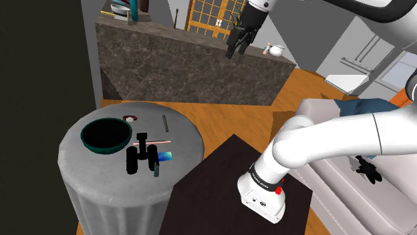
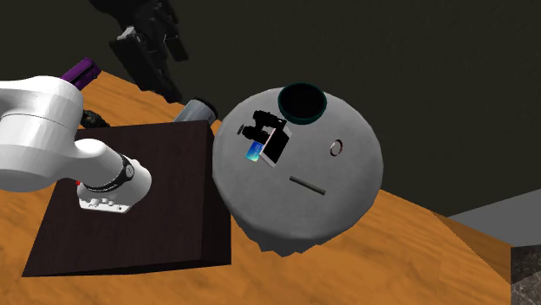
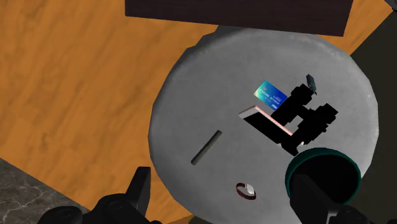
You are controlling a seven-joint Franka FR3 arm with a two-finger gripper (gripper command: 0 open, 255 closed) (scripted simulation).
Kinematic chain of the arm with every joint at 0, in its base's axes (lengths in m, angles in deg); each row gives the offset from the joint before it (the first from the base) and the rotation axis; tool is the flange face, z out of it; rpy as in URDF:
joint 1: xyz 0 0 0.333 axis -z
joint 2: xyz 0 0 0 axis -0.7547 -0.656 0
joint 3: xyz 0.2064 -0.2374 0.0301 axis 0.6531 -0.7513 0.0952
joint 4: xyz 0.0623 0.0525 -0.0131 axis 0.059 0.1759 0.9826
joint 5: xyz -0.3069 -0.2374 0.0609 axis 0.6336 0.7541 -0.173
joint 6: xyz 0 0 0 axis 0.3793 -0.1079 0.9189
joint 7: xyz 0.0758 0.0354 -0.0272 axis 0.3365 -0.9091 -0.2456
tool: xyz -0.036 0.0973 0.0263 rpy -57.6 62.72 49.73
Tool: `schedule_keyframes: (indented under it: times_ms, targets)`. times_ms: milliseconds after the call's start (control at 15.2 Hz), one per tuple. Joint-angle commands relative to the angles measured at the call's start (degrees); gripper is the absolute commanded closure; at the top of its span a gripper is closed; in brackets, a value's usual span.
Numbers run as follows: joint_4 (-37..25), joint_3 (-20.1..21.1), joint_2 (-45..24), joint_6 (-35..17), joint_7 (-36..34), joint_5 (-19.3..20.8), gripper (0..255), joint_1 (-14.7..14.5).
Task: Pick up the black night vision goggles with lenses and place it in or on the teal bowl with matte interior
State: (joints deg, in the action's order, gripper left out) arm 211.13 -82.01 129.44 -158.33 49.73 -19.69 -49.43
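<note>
Hanging high over the scene, the black fingers stand wide apart with nothing between them, well clear of the round grey desk below. The teal bowl sits hard up against the desk's rim, its dark inside bare.

The black night vision goggles rest on the desk just beside the bowl, on the side towards the desk's middle. I cannot tell whether they touch its wall. They lie partly across a thin dark slab with a pink edge. A blue card lies past the goggles from the bowl, and a small dark block is further off again, close to the rim.

Well apart from the bowl, a dark stick lies alone in the widest bare stretch of the top. A small ring sits near the bowl, well in from the desk's edge.

The dark stand comes right up to the desk on the side away from the bowl, with wooden floor open around part of the rest.
</note>
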Motion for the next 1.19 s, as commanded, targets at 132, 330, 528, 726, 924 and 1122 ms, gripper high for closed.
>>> schedule_keyframes:
  times_ms: [132, 330, 528, 726, 924, 1122]
  targets:
    - [3.3, 1.6, 0.0, -2.8, -3.0, -0.9, 0, 0.0]
    - [7.6, 4.0, -0.6, -7.3, -7.5, -2.3, 0, -0.1]
    - [11.3, 6.6, -2.1, -11.9, -12.1, -3.8, 0, -0.2]
    - [14.3, 9.3, -4.5, -16.9, -16.6, -5.2, 0, -0.4]
    - [16.5, 12.1, -7.9, -22.0, -21.2, -6.5, 0, -0.6]
    - [17.9, 15.0, -12.2, -27.4, -26.0, -7.4, 0, -0.5]
